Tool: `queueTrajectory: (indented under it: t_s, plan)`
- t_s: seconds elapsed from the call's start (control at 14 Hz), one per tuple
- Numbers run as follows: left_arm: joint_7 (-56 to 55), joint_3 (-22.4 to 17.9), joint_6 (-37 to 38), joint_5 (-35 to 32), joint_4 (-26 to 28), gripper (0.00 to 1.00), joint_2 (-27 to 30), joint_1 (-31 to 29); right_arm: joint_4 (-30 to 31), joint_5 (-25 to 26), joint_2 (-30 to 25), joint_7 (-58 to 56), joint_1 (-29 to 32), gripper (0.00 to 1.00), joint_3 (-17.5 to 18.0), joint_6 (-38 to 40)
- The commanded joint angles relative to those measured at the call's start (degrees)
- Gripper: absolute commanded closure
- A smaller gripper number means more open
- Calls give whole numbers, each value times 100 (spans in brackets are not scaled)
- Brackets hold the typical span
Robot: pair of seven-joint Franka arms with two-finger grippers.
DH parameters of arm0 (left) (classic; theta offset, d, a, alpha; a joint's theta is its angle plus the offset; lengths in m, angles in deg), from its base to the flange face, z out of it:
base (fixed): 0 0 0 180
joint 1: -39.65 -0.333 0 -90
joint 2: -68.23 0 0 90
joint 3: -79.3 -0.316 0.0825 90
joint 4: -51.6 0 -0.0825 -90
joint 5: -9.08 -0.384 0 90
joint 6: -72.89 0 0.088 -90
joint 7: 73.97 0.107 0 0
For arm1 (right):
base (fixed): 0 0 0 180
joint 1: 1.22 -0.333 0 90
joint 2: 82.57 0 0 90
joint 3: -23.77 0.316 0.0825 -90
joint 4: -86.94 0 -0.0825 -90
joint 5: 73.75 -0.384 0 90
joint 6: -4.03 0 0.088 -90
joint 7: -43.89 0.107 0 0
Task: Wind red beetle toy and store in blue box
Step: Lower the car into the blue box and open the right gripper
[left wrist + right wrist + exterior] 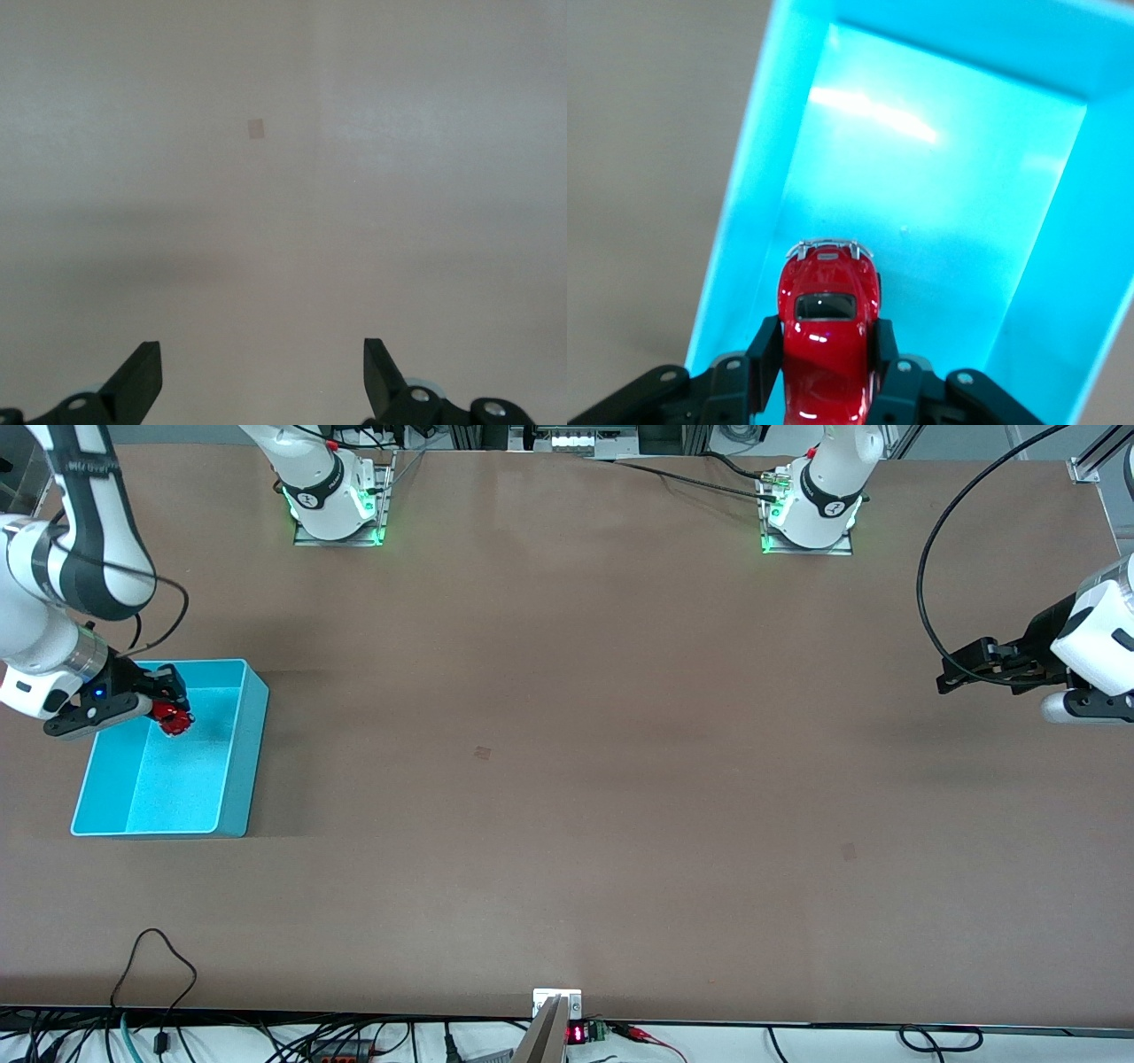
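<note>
Table: brown matte table (567, 779), mostly bare, with two small darker patches on it, one near the middle and one toward the left arm's end.
Room: both arm bases stand along one table edge with green lights at their mounts; cables and a small red display run along the edge nearest the front camera.
Blue box: blue box (173, 753) sits at the right arm's end of the table, open-topped, its inside bare.
Red beetle toy: red beetle toy (827, 341) is held above the box interior, over the end of the box farther from the front camera, not touching the floor of the box.
Right gripper: right gripper (826, 359) has its jaws clamped on the toy's flanks.
Left gripper: left gripper (262, 376) waits over bare table at the left arm's end, jaws wide, holding nothing.
Hidden: parts of the toy's sides are covered by the jaws; its underside and any winding part are out of sight. Both arms' upper links are cut off by the frame.
</note>
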Motion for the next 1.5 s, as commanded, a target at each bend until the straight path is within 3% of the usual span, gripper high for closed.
queueTrajectory:
  t_s: [0.0,0.21,0.43,0.5,0.57,0.64,0.93,1.07,1.21,1.43]
  plan:
    - [125,16,-61,-82,15,0,91,-25,-106,-41,620,829,-82,100,-14,-524]
    - [125,7,-159,-99,24,0,74,-25,-97,3,1157,927,-73,100,-250,-1148]
    - [73,-194,-176,-99,41,0,82,264,-89,3,1263,945,-29,100,-321,-1176]
    - [73,-282,-185,-108,41,0,91,309,-89,3,1281,945,32,91,-339,-1168]
    - [73,-300,-185,-100,76,0,100,318,-89,3,1273,901,33,51,-339,-1141]
    - [64,-318,-185,-108,94,0,100,318,-89,-14,1212,927,24,2,-339,-1132]
    - [-234,-344,-176,-108,164,0,161,318,-167,-23,273,1094,-143,0,-181,-150]
    - [-305,-344,-185,-117,173,0,161,292,-482,-14,-280,1068,-143,0,-23,787]
    - [-209,-327,-176,-117,173,0,170,239,-1096,-32,-685,1199,-152,0,319,1946]
    - [-200,-283,-115,-126,173,0,205,239,-2378,3,-837,2198,-300,0,671,3906]
